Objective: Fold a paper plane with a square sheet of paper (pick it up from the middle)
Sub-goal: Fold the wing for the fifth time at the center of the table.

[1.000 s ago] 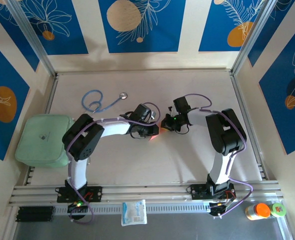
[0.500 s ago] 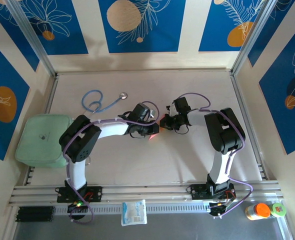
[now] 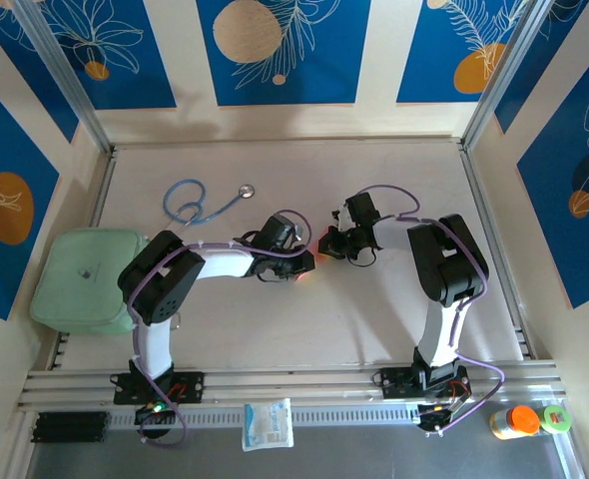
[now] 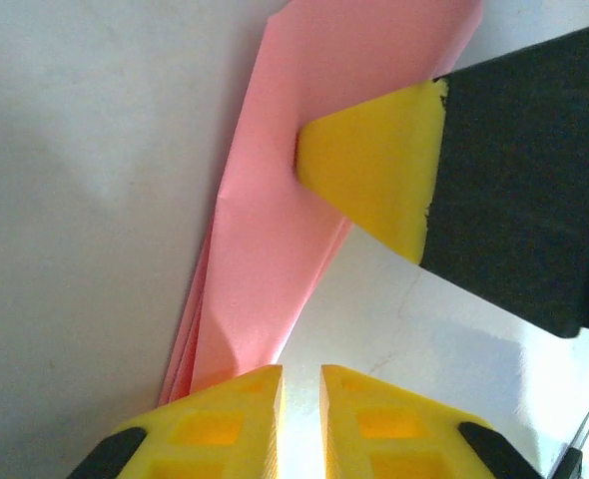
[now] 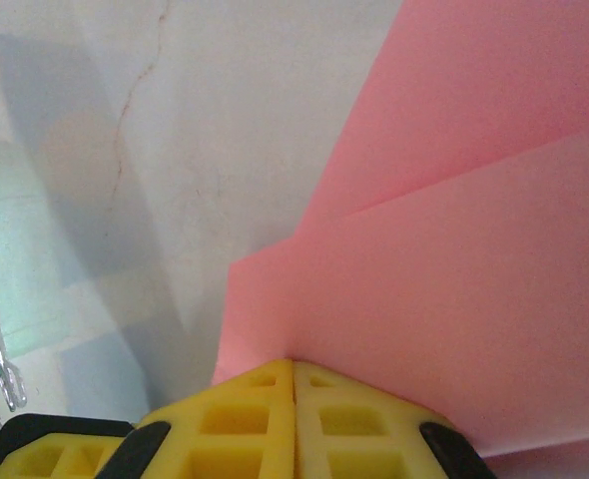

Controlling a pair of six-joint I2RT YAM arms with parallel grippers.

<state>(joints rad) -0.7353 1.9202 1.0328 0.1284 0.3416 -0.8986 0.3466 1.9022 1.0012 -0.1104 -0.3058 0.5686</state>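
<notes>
Square sheet of paper [image 4: 275, 230], already creased into layers, lies mid-tabletop [image 3: 374, 309], pressed down under my right hand's closed fingertips at its 2 o'clock, while my left hand [image 4: 301, 377] at 9 o'clock has just eased to a narrow empty slit, probably releasing to regrip.

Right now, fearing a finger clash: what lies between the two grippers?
The folded salmon-pink paper sheet lies between the left gripper and the right gripper, per the left wrist view.
</notes>
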